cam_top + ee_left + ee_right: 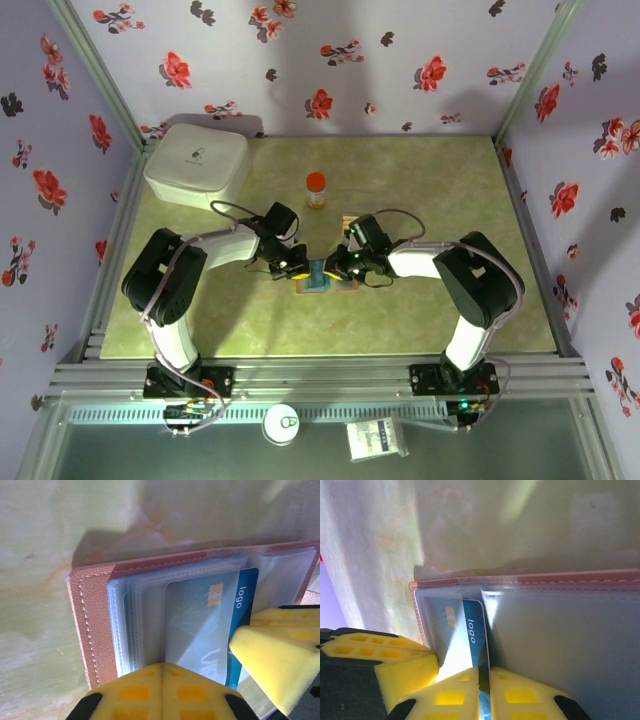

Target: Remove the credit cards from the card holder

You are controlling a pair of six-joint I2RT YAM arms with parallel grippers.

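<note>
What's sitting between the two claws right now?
The open card holder, with a blue credit card poking from its sleeve, seen in the top view.

Item: white lidded box (197, 163), far-left corner of green table (430, 180). Item: orange-capped jar (316, 189), stood right of box, apart.

Room and setting, itemised:
- Pale lavender wallpapered walls (330, 90) printed with red and dark grey flower sprigs, standing at the back and on both sides.
- Silver metal corner posts, left (95, 70) and right (540, 65), slanting up from the far corners.
- Flat yellow-green marbled tabletop (430, 180), matt, with faint orange veining in the wrist views.
- Ribbed silver aluminium rail (320, 375) running along the near edge.
- Grey ledge (110, 450) below the rail.
- Light: soft and even from above, with dim shadows on the back wall and pale bright patches on the tabletop.
</note>
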